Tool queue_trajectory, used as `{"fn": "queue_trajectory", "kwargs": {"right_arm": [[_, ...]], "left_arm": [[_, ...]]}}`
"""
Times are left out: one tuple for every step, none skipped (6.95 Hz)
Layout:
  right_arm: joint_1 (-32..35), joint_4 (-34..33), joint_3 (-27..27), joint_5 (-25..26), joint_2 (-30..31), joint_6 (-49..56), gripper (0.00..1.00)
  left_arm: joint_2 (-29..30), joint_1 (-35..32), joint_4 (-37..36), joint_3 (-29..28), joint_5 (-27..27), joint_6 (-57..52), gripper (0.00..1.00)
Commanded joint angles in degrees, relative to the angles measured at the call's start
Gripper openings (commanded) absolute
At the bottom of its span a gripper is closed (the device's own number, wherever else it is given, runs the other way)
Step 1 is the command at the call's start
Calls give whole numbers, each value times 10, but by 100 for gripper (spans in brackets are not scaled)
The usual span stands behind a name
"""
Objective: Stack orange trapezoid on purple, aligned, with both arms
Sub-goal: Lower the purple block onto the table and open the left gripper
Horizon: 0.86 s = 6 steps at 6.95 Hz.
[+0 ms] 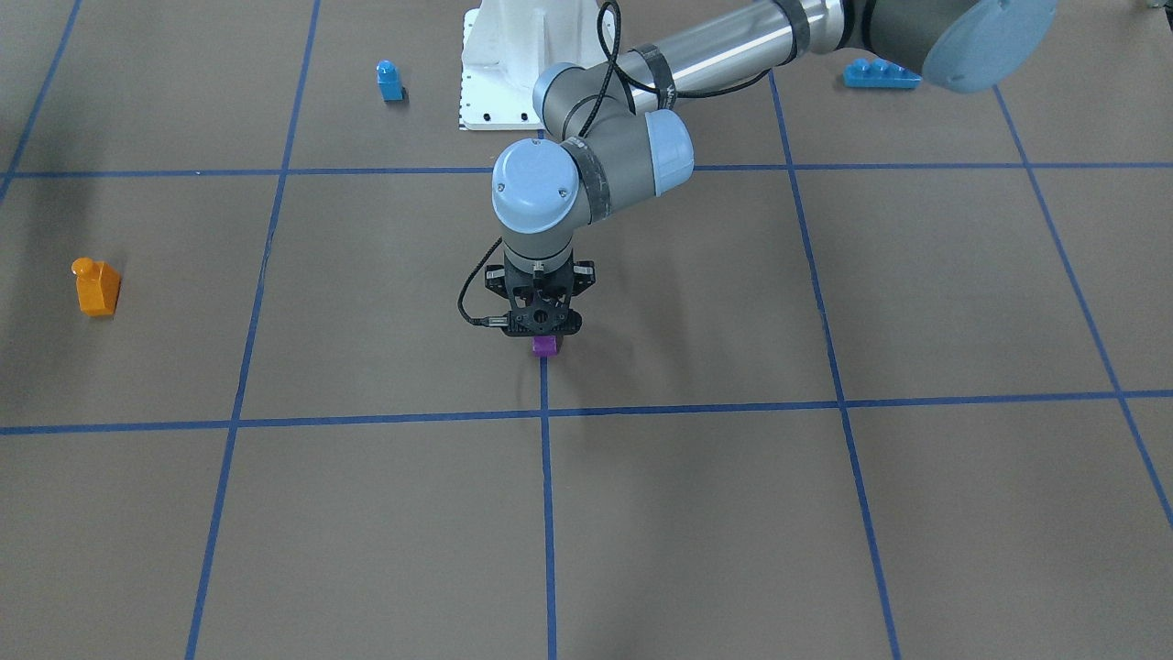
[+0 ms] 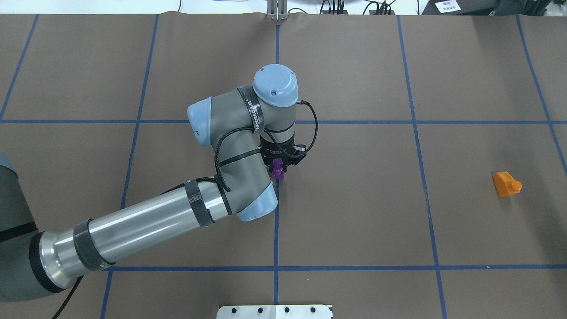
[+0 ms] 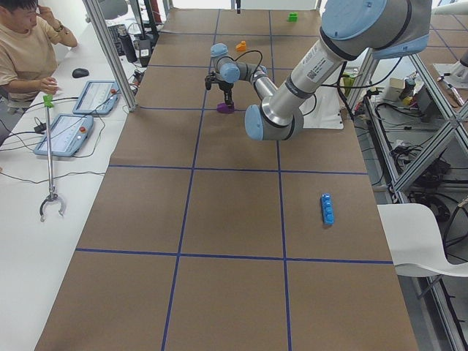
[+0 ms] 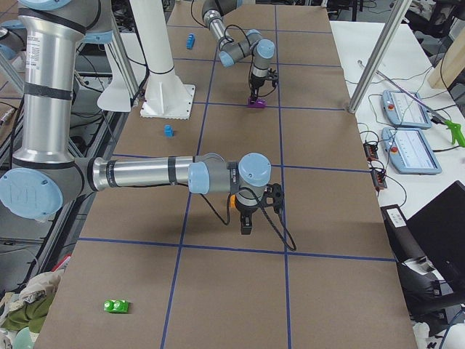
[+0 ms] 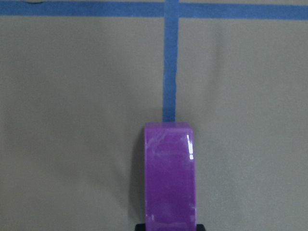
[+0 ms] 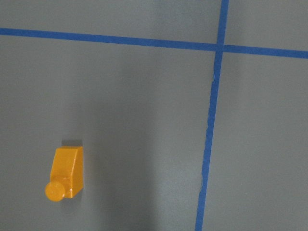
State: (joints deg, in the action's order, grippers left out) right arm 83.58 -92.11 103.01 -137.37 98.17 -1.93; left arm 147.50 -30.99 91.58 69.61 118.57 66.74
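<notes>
The purple block (image 1: pixel 544 345) is at the table's middle, on a blue tape line, between the fingers of my left gripper (image 1: pixel 544 337), which points straight down and is shut on it at table height. The block also shows in the overhead view (image 2: pixel 278 169) and fills the lower middle of the left wrist view (image 5: pixel 169 175). The orange trapezoid (image 2: pixel 506 183) stands alone far off on the table's right side; it also shows in the right wrist view (image 6: pixel 67 172) and the front view (image 1: pixel 96 287). My right gripper (image 4: pixel 247 227) hangs near it; I cannot tell whether it is open.
A small blue single-stud block (image 1: pixel 389 80) and a long blue brick (image 1: pixel 880 73) lie near the white base plate (image 1: pixel 499 92). A green brick (image 4: pixel 116 306) lies at the table's right end. An operator (image 3: pixel 25 51) sits beside the table.
</notes>
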Motion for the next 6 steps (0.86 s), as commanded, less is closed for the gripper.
{"fn": "queue_trajectory", "kwargs": {"right_arm": [[0,0,0,0,0,0,100],[0,0,0,0,0,0,100],[0,0,0,0,0,1,100],[0,0,0,0,0,2,100],[0,0,1,-1,0,3,100],[0,1,5,-1,0,3,100]], "left_arm": [[0,1,1,0,0,0,0],[0,1,0,0,0,1,48],[0,1,0,1,0,3,99],[1,1,1,1,0,2,100],[2,-4,0,10,0,3,100],[-2,-20,-4,54,8,0,100]]}}
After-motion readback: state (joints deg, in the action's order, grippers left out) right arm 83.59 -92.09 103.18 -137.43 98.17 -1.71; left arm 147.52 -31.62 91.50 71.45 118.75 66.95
